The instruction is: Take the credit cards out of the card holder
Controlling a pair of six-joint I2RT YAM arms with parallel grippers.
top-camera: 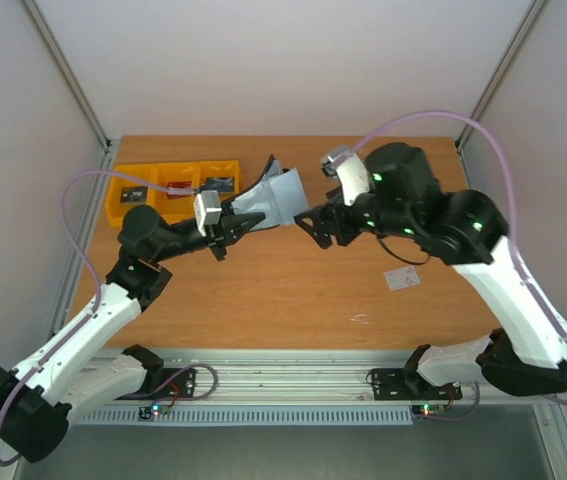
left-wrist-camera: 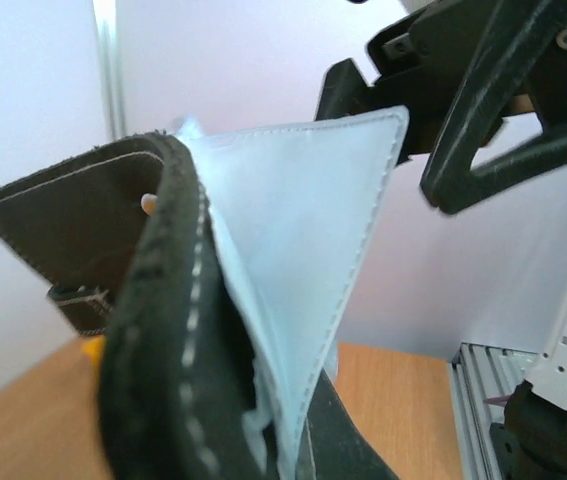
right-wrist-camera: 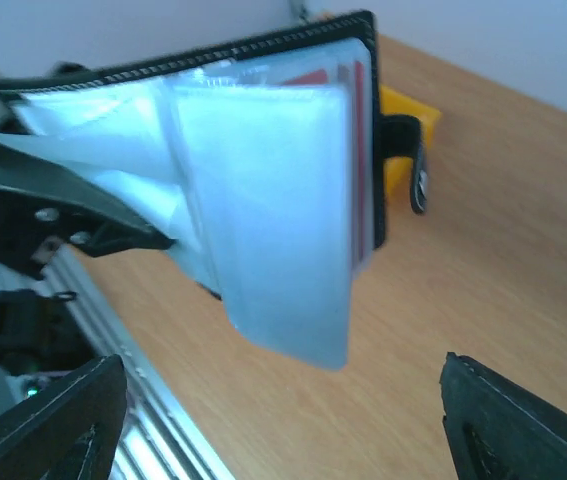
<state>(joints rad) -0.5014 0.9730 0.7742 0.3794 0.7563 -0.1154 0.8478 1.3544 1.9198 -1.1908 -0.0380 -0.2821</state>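
Left tool (top-camera: 243,224): jaws together, clamped on the card holder (top-camera: 278,195) at the holder's 8 o'clock corner. The holder is up off the bench (top-camera: 283,290), opened out, black outside and grey-blue inside.

Right tool (top-camera: 309,226): jaws wide apart with nothing between them. In the right wrist view both fingers (right-wrist-camera: 63,425) sit at the bottom corners with the holder ahead of them. In the top view the tool is just beside the holder's 4 o'clock edge; can't tell if it touches.

Clear sleeves (right-wrist-camera: 263,200) fan out of the holder and hang down. The red card (right-wrist-camera: 360,150) is inside one of them, only its edge showing. The black tab (right-wrist-camera: 418,170) hangs off the holder at 10 o'clock.

The whitish card (top-camera: 401,278) lies flat on the bench at 5 o'clock from the right tool, well apart from it.

The yellow bins (top-camera: 128,195) are in the bench's 10 o'clock corner, near the left arm's elbow, at 9 o'clock from the holder.

Bare wood runs from under both tools toward 6 o'clock as far as the metal rail (top-camera: 293,370) at the near edge. White walls close the 9, 12 and 3 o'clock sides.
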